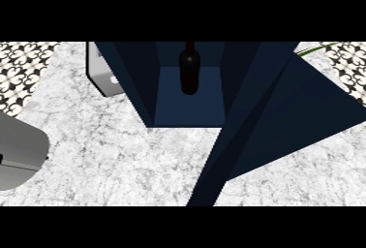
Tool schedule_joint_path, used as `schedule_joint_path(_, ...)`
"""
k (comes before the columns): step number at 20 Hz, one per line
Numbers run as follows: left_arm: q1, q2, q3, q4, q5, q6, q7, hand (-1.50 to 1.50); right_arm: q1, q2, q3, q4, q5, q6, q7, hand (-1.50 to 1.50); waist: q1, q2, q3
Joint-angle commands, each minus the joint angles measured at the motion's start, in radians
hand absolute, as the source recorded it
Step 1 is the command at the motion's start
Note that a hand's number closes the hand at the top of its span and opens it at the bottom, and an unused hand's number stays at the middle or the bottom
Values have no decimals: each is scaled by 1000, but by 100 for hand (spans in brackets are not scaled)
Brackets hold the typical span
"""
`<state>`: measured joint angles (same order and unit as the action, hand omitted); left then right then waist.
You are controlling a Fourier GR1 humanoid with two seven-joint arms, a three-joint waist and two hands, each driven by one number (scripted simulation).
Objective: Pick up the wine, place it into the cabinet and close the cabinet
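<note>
The dark wine bottle (189,72) stands upright inside the navy cabinet (136,82), on its blue shelf floor, near the back. The cabinet's door (286,126) is swung wide open to the right, and its edge reaches down toward the view's lower middle. A grey forearm (18,155) shows at the left edge, well clear of the cabinet, and no hand is visible on it. Neither hand appears anywhere in the view, and nothing touches the bottle or the door.
A white-grey appliance (103,72) stands against the cabinet's left side. The marble counter (121,164) spreads out in front of the cabinet. A green leaf (318,48) pokes in at the top right. Patterned floor tiles (25,63) show past the counter's far corners.
</note>
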<state>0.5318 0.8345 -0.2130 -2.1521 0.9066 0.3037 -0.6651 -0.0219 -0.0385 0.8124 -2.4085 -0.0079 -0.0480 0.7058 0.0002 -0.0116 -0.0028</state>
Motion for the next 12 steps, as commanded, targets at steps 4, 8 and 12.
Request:
schedule_joint_path(4,5,5,69,34,55,-99,27,-150,-224,35,203,48,168,-194,1,150,14,0,-1)
schedule_joint_path(8,-42,-30,54,69,51,-110,49,-150,-342,33,164,70,142,-258,53,150,10,7,-1)
schedule_joint_path(12,-26,-48,15,6,22,-95,53,-150,-489,31,83,137,40,-303,93,150,34,10,-1)
